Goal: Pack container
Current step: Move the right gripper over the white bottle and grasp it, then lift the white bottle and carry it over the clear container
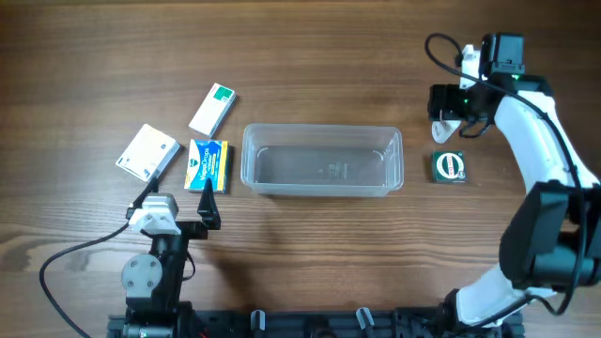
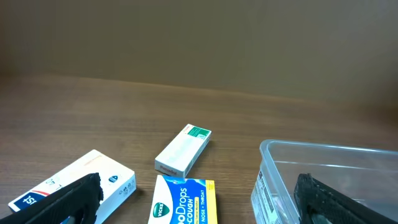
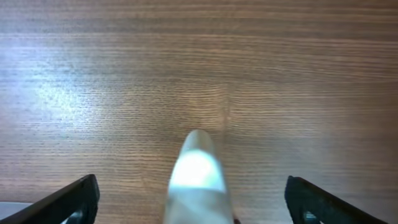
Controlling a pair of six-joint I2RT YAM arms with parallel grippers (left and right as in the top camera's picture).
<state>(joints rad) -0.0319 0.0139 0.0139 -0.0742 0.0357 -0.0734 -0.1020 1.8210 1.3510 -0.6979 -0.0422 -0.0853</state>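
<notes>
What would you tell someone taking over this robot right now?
Left gripper: open, just short of the blue-and-yellow box.
Right gripper: open, past the green packet; a blurred white thing shows between its fingers, unclear what.
Tub: in the middle, empty.
White box and green-and-white box lie left of the tub, the packet right.
Done: nothing packed. Left: everything.

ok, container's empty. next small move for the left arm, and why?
Probably ease the left gripper forward and down onto the blue-and-yellow box. Its fingers are open with nothing between them, and the box lies flat on the table just ahead, roughly centred in the gap in the left wrist view. The container sits right beside the box, so the carry would be short.
</notes>
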